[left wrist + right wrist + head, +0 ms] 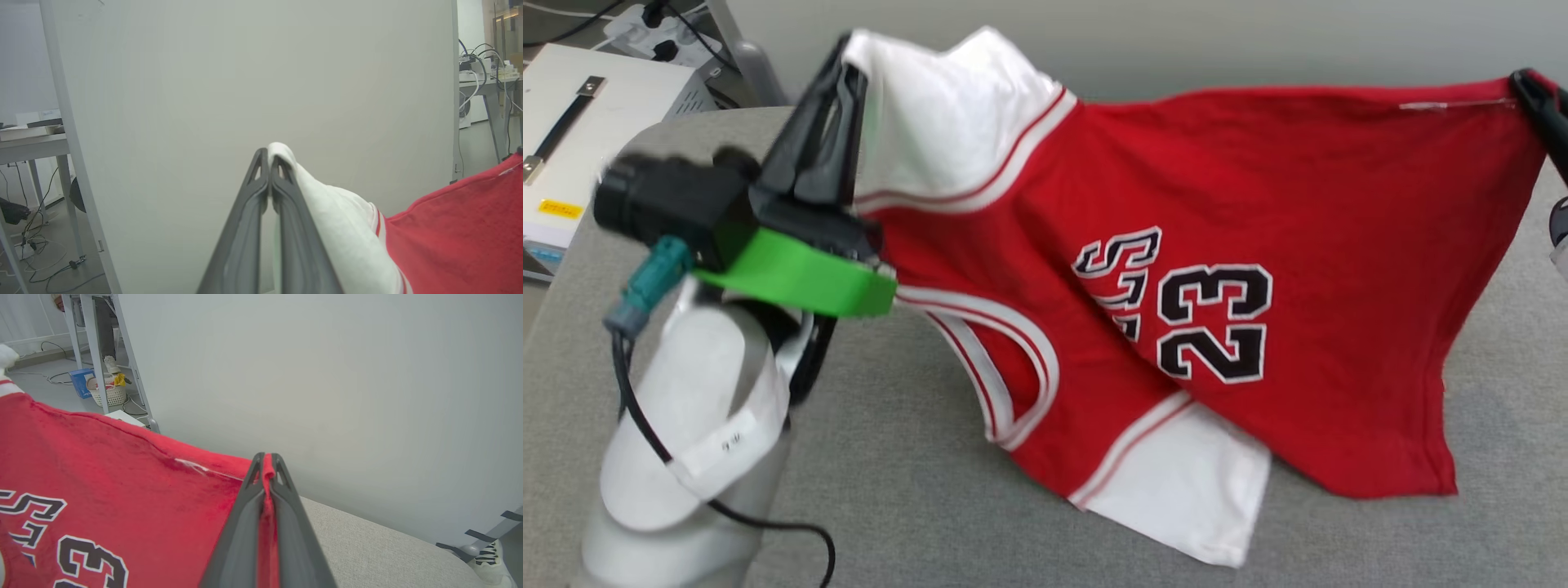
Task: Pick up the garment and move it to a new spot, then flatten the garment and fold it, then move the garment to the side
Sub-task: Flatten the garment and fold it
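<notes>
A: Nearest first?

B: Down at the near edge, pale forearm with a green band, left side. Just beyond, on the grey padded surface, the low white sleeve of the garment, draped and touching the top.

A: And above that?

B: Red body with the black "23", hanging slanted, creased through the middle, lifted along the top edge, trailing at the bottom.

A: Held by what?

B: On the upper white sleeve, the left gripper, pinched tight. On a red corner at the hem end, the right gripper, likewise clamped on cloth, well apart from the other. Top edge nearly taut between the two.

A: Furthest back?

B: Plain pale panel; white box off at the left rear.

A: Step in hand, then?

B: Likely the carry to a new spot: raised, not yet laid flat, no fold made.

A: Needed next?

B: Probably a level sweep across with both grips kept even, then a slow lowering, bottom edge first, to spread the shirt without tucking the near sleeve under. Risk of bunching at the middle crease if dropped too fast.
</notes>
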Tool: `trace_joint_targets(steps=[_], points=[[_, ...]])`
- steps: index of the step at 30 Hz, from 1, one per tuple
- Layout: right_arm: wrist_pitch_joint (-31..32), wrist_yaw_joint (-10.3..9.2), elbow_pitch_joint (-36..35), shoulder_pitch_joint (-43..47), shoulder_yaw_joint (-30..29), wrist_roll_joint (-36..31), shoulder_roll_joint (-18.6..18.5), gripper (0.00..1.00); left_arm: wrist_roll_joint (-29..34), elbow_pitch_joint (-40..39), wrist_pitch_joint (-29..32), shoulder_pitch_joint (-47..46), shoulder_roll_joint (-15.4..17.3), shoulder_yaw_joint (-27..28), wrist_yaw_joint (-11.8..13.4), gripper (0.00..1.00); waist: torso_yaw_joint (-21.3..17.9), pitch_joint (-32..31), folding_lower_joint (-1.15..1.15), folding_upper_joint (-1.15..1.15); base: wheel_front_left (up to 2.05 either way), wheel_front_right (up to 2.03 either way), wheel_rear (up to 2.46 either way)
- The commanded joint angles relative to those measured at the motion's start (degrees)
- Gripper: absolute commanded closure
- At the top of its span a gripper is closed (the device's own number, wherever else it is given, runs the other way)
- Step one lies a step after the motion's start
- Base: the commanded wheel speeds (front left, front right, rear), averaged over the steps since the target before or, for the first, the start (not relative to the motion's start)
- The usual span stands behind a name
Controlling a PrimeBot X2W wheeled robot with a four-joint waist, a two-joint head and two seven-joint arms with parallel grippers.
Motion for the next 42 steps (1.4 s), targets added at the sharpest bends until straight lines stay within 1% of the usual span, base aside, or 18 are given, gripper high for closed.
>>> trace_joint_targets(steps=[1,6,9,12,14,18,21,27,31,35,38,42], points=[[0.56,-0.03,-0.71,-0.59,-0.74,-0.83,0.62,1.00,0.59,0.09,0.24,-3.08,0.38,-0.07,-0.40,1.00,-0.75,0.88,0.00,0.00,0.00,0.00,0.00],[2.27,-0.03,-2.48,-4.14,-3.53,-2.82,1.98,1.00,0.02,2.35,2.04,-13.42,0.10,-0.86,-1.53,1.00,-1.72,4.36,0.00,0.00,0.00,0.00,0.00],[3.32,-0.03,-2.25,-8.94,-4.60,-3.98,2.84,1.00,0.37,4.77,2.88,-21.27,0.31,-1.69,-2.15,1.00,-2.35,7.46,0.00,0.00,0.00,0.00,0.00],[4.12,-0.03,-0.76,-14.93,-5.78,-5.45,3.45,1.00,-0.02,7.71,3.78,-29.56,-0.56,-2.25,-2.51,1.00,-2.52,10.88,0.00,0.00,0.00,0.00,0.00],[4.70,-0.03,0.81,-19.81,-6.11,-6.38,4.12,1.00,-0.44,10.32,4.20,-35.64,-1.07,-2.45,-2.72,1.00,-2.76,13.21,0.00,0.00,0.00,0.00,0.00],[4.89,-0.03,4.92,-30.84,-5.14,-9.17,5.45,1.00,-0.20,16.11,4.37,-47.74,-0.89,-3.27,-3.04,1.00,-3.55,17.42,0.00,0.00,0.00,0.00,0.00],[3.87,-0.03,9.01,-38.70,-3.56,-11.47,6.89,1.00,-0.07,21.30,3.74,-55.70,-0.30,-3.77,-3.18,1.00,-4.25,19.57,0.00,0.00,0.00,0.00,0.00],[0.42,-0.03,18.32,-54.08,1.38,-16.11,9.48,1.00,-0.51,30.41,1.99,-70.47,-0.58,-4.40,-3.28,1.00,-5.50,23.06,0.00,0.00,0.00,0.00,0.00],[-2.52,-0.03,24.46,-62.18,4.37,-17.76,10.86,1.00,-0.61,35.59,0.68,-76.85,-0.17,-6.43,-3.31,1.00,-6.02,24.78,0.00,0.00,0.00,0.00,0.00],[-5.71,-0.03,30.26,-67.13,7.34,-18.16,11.86,1.00,-1.64,40.45,-0.74,-80.12,0.45,-9.01,-3.32,1.00,-6.25,26.17,0.00,0.00,0.00,0.00,0.00],[-7.84,-0.03,33.99,-68.53,9.93,-17.32,12.51,1.00,-2.96,43.54,-2.26,-80.30,0.79,-10.64,-3.33,1.00,-6.12,27.03,0.00,0.00,0.00,0.00,0.00],[-10.60,-0.03,37.18,-67.41,13.82,-15.36,12.87,1.00,-4.93,46.25,-3.98,-77.96,1.32,-13.09,-3.33,1.00,-6.01,27.57,0.00,0.00,0.00,0.00,0.00]])
